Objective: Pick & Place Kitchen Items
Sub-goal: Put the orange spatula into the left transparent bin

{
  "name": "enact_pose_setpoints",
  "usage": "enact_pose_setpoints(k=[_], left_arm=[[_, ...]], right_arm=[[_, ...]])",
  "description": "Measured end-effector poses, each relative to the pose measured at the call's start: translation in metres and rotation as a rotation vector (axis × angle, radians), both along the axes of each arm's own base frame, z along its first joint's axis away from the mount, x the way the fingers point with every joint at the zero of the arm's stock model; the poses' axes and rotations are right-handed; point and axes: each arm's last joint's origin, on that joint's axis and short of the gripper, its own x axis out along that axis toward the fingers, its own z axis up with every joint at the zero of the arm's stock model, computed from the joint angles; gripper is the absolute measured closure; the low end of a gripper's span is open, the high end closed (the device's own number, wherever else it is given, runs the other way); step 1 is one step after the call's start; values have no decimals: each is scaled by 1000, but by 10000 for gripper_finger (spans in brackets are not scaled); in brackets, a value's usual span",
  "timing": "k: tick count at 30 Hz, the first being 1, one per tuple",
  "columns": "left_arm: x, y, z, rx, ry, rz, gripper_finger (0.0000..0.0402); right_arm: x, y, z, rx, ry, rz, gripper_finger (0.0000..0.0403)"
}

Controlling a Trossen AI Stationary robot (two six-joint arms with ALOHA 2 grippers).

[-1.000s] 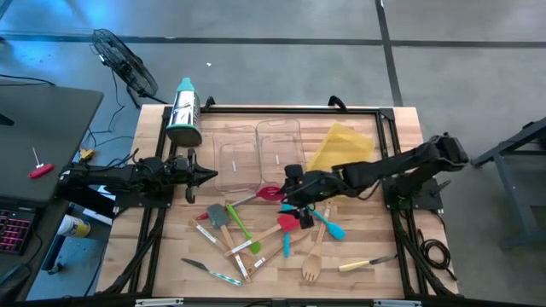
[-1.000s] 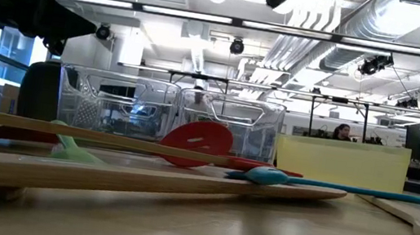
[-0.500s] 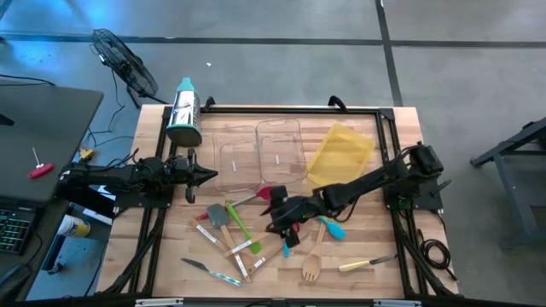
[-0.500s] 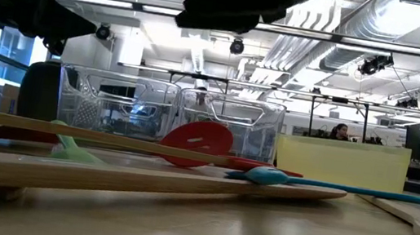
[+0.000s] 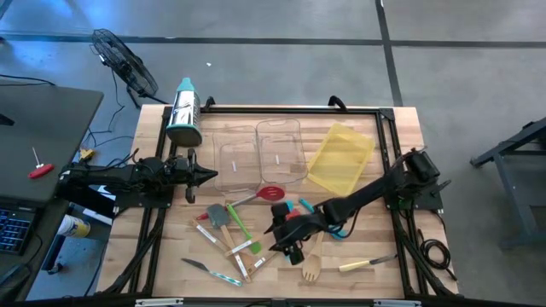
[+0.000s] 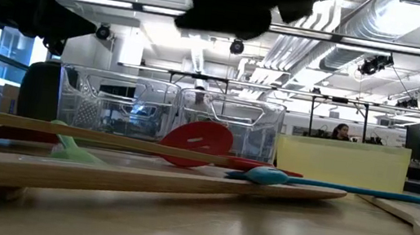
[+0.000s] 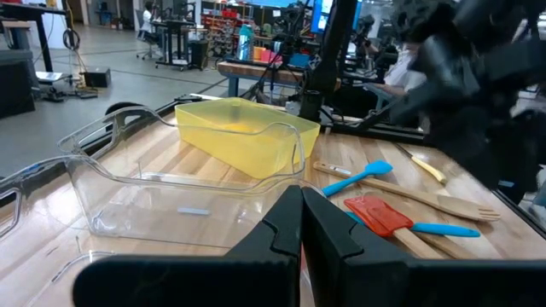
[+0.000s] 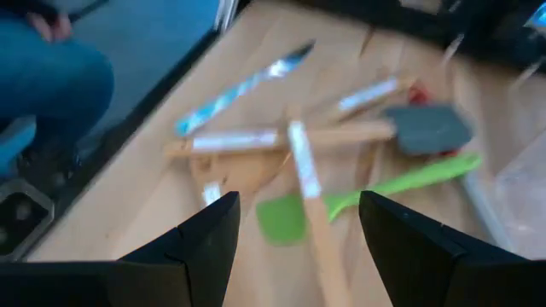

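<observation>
Several utensils lie crossed in one pile on the near half of the table [image 5: 401,153], and this is the main risk. The right gripper [image 5: 286,245] hangs over the right side of the pile w/ jaws open and nothing between them. In the right wrist view the green spatula [image 8: 367,192] has its blade directly ahead of the open fingers, but a wooden handle [image 8: 303,170] w/ a white band lies across just beside this blade. If the jaws come down here they could take both, or only the wrong one. I judge also that a low approach could push the handle sideways and disturb the neighbours, e.g. the grey spatula [image 8: 426,128] or the small knife [image 8: 247,81]. The blade is flat and thin, so a grip on its edge may slip; the handle looks safer. For direction: in the high view the long axis of the green spatula [image 5: 237,226] runs diagonal, blade toward the near edge and the right gripper, handle toward the far-left, approx. toward the clear bins [image 5: 256,153]. It rests on the wood among the others, touching at least one. Jaws should close across this axis, not along it. The left gripper [image 5: 205,176] waits at the left side beside the clear bins, closed and empty
</observation>
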Motion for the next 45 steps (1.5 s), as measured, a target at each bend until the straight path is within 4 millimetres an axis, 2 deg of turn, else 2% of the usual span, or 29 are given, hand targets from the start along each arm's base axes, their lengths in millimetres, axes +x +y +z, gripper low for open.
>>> enact_pose_setpoints(k=[7, 12, 19, 31, 45], left_arm=[[0, 0, 0, 0, 1, 0, 402], [0, 0, 0, 0, 0, -1, 402], [0, 0, 0, 0, 0, 0, 402], [0, 0, 0, 0, 0, -1, 402], [0, 0, 0, 0, -2, -3, 402]], right_arm=[[10, 2, -31, -31, 18, -27, 168], [16, -2, -39, -65, -7, -71, 168], [16, -4, -53, -52, 55, -73, 168], [15, -8, -61, -101, 97, -109, 168], [24, -23, -91, -85, 156, -176, 168]])
